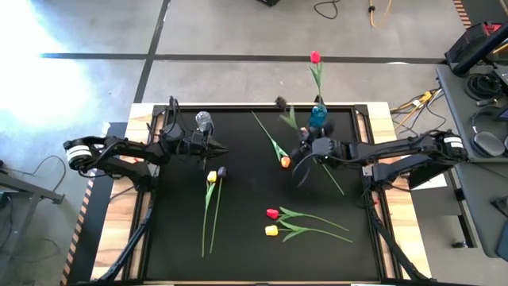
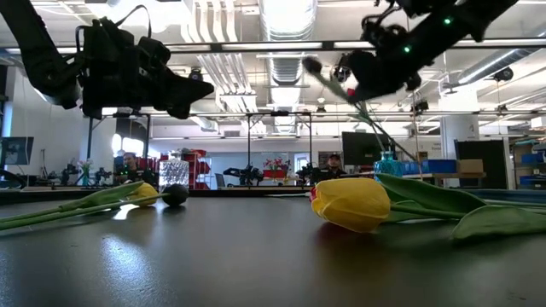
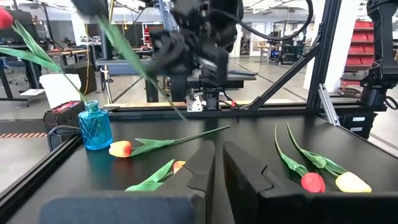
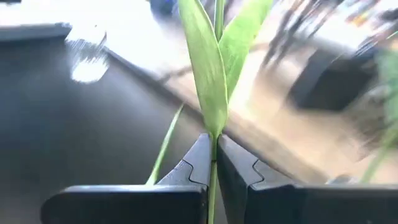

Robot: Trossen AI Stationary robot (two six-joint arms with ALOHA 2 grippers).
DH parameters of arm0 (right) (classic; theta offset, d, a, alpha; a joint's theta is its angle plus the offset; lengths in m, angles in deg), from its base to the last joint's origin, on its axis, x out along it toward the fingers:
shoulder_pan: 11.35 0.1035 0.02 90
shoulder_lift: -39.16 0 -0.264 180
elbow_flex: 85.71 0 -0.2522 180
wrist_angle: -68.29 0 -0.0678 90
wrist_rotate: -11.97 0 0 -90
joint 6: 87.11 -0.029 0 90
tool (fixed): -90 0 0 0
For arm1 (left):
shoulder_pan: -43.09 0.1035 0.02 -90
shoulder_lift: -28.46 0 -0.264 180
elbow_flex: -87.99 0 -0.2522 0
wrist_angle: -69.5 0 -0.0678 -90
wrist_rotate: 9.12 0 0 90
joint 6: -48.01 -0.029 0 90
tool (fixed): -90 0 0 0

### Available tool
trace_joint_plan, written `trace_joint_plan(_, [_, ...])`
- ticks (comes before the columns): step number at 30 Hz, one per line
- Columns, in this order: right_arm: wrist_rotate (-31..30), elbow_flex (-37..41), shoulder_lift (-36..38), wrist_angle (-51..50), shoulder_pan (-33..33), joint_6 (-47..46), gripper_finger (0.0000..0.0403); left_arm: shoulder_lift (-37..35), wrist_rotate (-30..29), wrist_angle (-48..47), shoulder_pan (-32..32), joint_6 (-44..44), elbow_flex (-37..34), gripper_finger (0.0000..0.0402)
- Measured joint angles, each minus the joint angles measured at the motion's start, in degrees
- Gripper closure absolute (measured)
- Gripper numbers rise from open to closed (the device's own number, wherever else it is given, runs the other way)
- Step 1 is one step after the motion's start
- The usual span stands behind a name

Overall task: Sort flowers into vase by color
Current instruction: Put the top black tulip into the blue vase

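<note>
My right gripper (image 1: 305, 150) is shut on a dark purple tulip (image 1: 280, 102) and hangs above the table beside the blue vase (image 1: 318, 116), which holds a red tulip (image 1: 315, 57). My left gripper (image 1: 222, 148) is shut and empty, in the air next to the clear vase (image 1: 205, 121). Lying flat on the black table are two orange tulips (image 1: 285, 161), a yellow tulip (image 1: 212, 176) beside a dark purple one (image 1: 221, 171), and a red (image 1: 272, 214) and a yellow tulip (image 1: 271, 230). My right gripper (image 4: 214, 146) pinches the tulip's green stem (image 4: 215, 134) between its two fingers, just below where the leaves (image 4: 208, 93) branch off. The fingers lie across the stem. The flower is lifted clear of the table and tilted, its dark head (image 2: 314, 64) raised and its stem end (image 1: 300, 179) trailing toward the near edge.
Both vases stand near the table's far edge. Free black surface lies in the middle (image 1: 254, 191) and along the near edge. Cables and equipment sit on the floor and the bench (image 1: 476, 71) to the right of the table.
</note>
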Motion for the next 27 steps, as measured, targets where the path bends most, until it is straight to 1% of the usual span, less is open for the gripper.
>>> trace_joint_plan(2, [-4.49, 0.49, 0.0, 7.53, -0.63, 7.32, 0.0391, 0.0, 0.0, 0.0, 0.01, 0.0, 0.0, 0.038])
trace_joint_plan(4, [-6.69, 1.17, 0.0, 15.04, -1.77, 13.89, 0.0391, 0.0, -0.02, 0.0, -0.01, 0.0, 0.0, 0.0379])
trace_joint_plan(7, [-7.04, 2.14, 0.12, 23.45, -4.52, 20.66, 0.0391, 0.0, -0.04, 0.0, 0.01, 0.0, 0.0, 0.0379])
trace_joint_plan(11, [-6.88, 3.16, 0.13, 28.84, -9.29, 25.17, 0.0391, 0.0, -0.07, 0.0, -0.01, -0.02, 0.0, 0.0379])
trace_joint_plan(14, [-4.87, 4.31, 0.13, 34.3, -13.02, 27.9, 0.0391, 0.0, -0.08, 0.0, 0.0, -0.03, 0.0, 0.0379])
trace_joint_plan(19, [1.93, 6.29, 0.13, 42.37, -19.14, 30.48, 0.0391, 0.0, -0.23, 0.0, 0.01, -0.42, 0.0, 0.0379])
trace_joint_plan(27, [7.13, 6.61, 0.13, 46.29, -25.44, 33.56, 0.0391, 0.01, -0.48, -0.01, -0.01, -0.52, 0.0, 0.0379])
